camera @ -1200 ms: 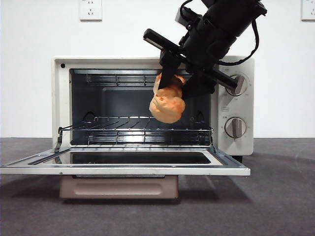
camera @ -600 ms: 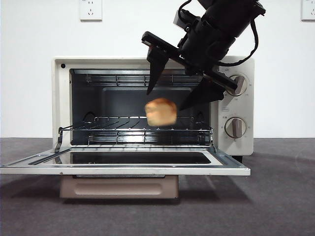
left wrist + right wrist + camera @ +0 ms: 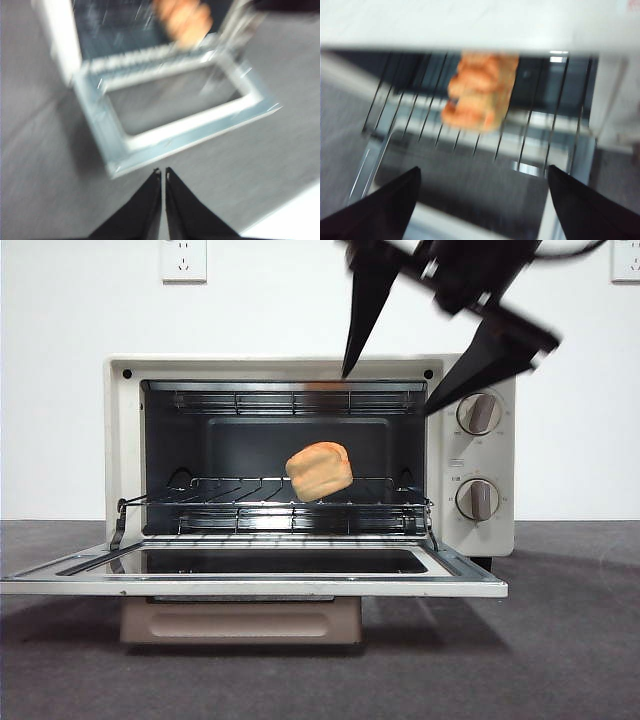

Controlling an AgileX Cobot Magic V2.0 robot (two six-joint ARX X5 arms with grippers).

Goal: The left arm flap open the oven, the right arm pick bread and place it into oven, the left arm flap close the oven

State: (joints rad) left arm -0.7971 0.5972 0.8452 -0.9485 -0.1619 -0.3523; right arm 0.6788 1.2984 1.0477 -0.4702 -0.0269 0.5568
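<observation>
Front view: oven (image 3: 125,455) is sitting on the dark gray table (image 3: 570,640), w/ its door (image 3: 250,575) hanging fully down and lying flat toward the camera, so the whole mouth is standing open. Left of the oven the table is running bare to the frame edge; same on the right, past the two beige knobs (image 3: 478,413). Bread (image 3: 320,470) is resting on the wire rack (image 3: 230,505) inside the oven, approx. mid-width and slightly right of center, w/ free rack showing on both sides and clear air above it up to the upper heating bars.

Right gripper (image 3: 390,395) is hanging above the oven's top right corner, motion-blurred, fingers spread wide and gripping nothing; one tip is pointing down at the top edge of the opening, the other near the upper knob. Right wrist view is showing the same: bread (image 3: 480,90) lying on the rack wires, well apart from both black fingers.

Left gripper (image 3: 162,172) is hovering over the table in front of the door's front edge, fingers pressed nearly together w/ only a sliver between them, nothing in them.

Oven body is cream-white, boxy, smooth; bread is lumpy, golden-orange. Table is matte gray; back wall (image 3: 60,390) is plain white w/ a socket (image 3: 184,258) up top.
</observation>
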